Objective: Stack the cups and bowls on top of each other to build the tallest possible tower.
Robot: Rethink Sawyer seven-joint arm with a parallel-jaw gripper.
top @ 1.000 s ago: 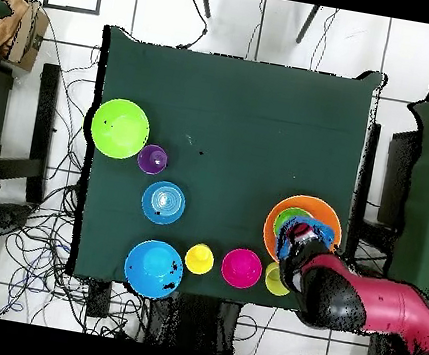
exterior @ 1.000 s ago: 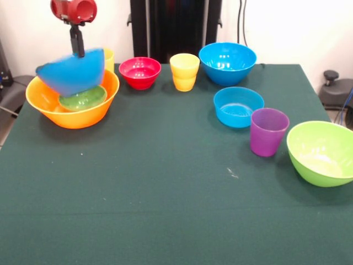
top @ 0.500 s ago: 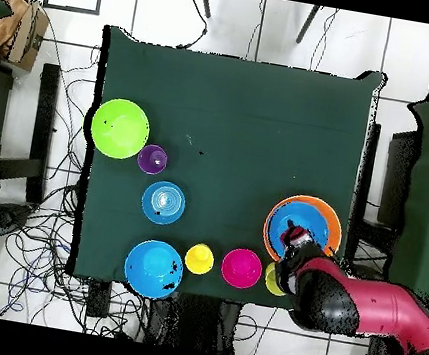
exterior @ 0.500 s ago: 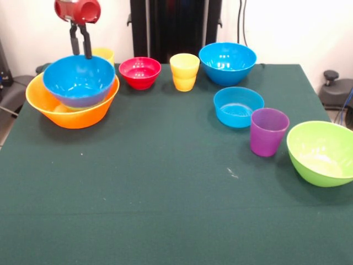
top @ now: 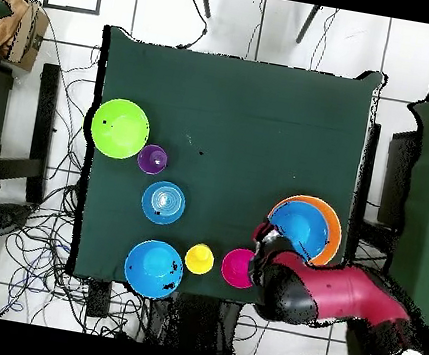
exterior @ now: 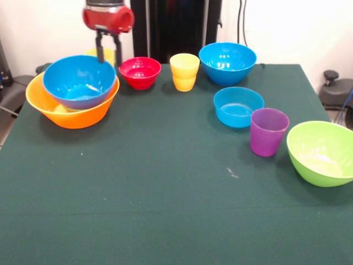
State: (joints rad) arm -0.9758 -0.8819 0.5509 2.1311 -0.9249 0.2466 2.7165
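The scene is being lit brightly and evenly from above. White glare spots are being thrown on the glossy insides of the large blue bowl (exterior: 79, 81), the far blue bowl (exterior: 228, 62) and the lime green bowl (exterior: 324, 152). Soft, short shadows are being cast on the bench (exterior: 165, 182) beside the purple cup (exterior: 268, 132). No motion blur is being shown.

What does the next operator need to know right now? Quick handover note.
Gripper: open, empty, above the gap between the tower and the red bowl.
Done: large blue bowl sits nested in the orange bowl.
Left, all loose on the table: red bowl, yellow cup, second yellow cup behind the tower, second large blue bowl, shallow blue bowl, purple cup, lime green bowl.
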